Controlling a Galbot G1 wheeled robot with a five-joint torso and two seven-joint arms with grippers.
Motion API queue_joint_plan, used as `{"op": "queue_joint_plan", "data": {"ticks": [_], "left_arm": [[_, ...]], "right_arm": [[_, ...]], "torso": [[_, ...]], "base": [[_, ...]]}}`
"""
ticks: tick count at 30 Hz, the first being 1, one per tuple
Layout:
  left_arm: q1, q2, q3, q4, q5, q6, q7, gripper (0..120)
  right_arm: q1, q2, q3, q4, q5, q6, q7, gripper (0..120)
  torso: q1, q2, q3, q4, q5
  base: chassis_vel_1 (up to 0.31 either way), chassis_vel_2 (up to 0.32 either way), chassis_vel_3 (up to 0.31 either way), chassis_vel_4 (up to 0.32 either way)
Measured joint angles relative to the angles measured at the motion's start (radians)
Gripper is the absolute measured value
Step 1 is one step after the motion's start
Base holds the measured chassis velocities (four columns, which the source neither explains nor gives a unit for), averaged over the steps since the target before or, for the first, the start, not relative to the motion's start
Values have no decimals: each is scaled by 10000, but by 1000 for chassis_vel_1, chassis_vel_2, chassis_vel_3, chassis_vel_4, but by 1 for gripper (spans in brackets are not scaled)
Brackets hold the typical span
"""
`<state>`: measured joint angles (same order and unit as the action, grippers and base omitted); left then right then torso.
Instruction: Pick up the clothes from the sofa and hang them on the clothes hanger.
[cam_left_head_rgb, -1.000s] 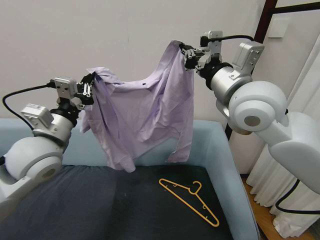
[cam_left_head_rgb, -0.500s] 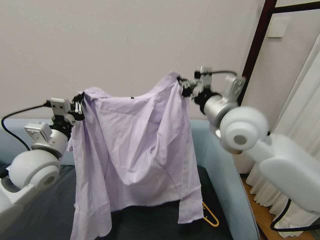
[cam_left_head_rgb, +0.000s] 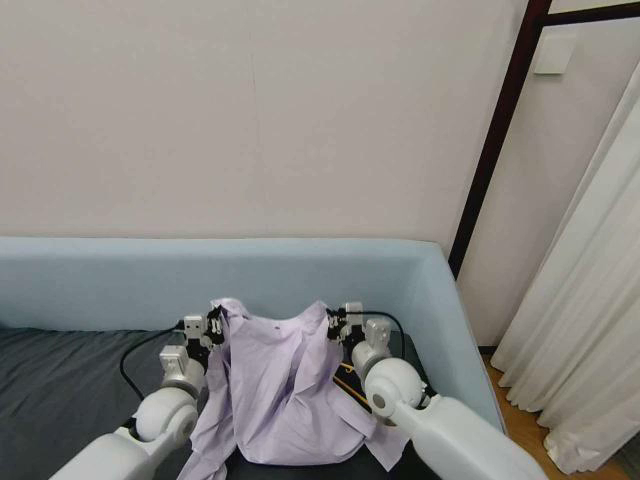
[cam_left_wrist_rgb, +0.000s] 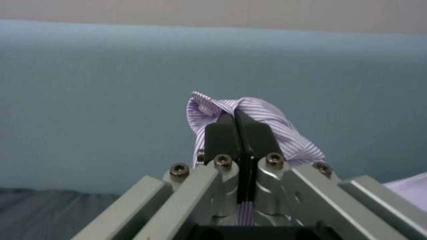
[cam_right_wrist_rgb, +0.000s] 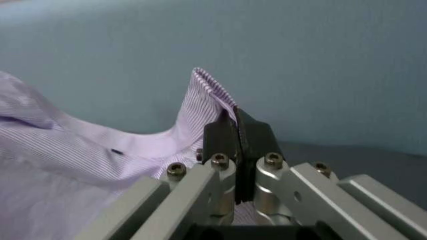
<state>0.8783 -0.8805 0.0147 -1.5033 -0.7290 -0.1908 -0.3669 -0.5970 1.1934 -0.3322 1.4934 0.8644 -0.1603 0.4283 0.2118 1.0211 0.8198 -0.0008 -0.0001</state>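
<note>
Left gripper (cam_left_wrist_rgb: 235, 117), seen close from its wrist, has its 2 flat black fingers pressed together on a bunched fold of the shirt (cam_left_wrist_rgb: 283, 132), a thin woven cloth with fine purple and white stripes. Right gripper (cam_right_wrist_rgb: 235, 117) pinches a second peaked fold of the same fabric, its jaws also closed on the cloth.

From the head view, both grippers sit low over the sofa seat (cam_left_head_rgb: 60, 380), a dark grey, matte cushion. The pale lilac shirt sags between them in soft creases, and its lower part is heaped on the cushion. A thin orange strip of the hanger (cam_left_head_rgb: 345, 372) shows just beside the right arm, mostly hidden by the arm and fabric.

Behind them, the smooth, light blue backrest (cam_left_head_rgb: 100, 280) runs across the view. Farther back stand a plain off-white wall (cam_left_head_rgb: 250, 110), a slanting dark wooden post (cam_left_head_rgb: 495, 150) and, at the right, a white pleated curtain (cam_left_head_rgb: 590, 330).
</note>
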Motion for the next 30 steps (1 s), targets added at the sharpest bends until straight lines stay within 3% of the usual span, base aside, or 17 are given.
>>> {"op": "queue_joint_plan", "data": {"ticks": [12,21,23,30], "left_arm": [[-26,-186,115,254,164,-173,173,0],[2,-308,170,285,339,-174,181,0],[2,-293,195,254,356,-174,185,0],[50,-249,372,86,633,-215,195,0]], "right_arm": [[273,390,148,-1811,-1015,366,-716,3],[153,-565,749,-2180,-1518,99,-1779,37],[99,-726,787,-2126,-1462,27,-1938,40],[-760,-1743,1221,-1931,-1425,-878,-3358,68]], "torso": [[0,0,-2,-2,0],[0,0,-2,-5,0],[0,0,-1,-5,-1],[-1,0,-2,-5,2]], "base": [[0,0,0,0],[0,0,0,0],[0,0,0,0],[0,0,0,0]]}}
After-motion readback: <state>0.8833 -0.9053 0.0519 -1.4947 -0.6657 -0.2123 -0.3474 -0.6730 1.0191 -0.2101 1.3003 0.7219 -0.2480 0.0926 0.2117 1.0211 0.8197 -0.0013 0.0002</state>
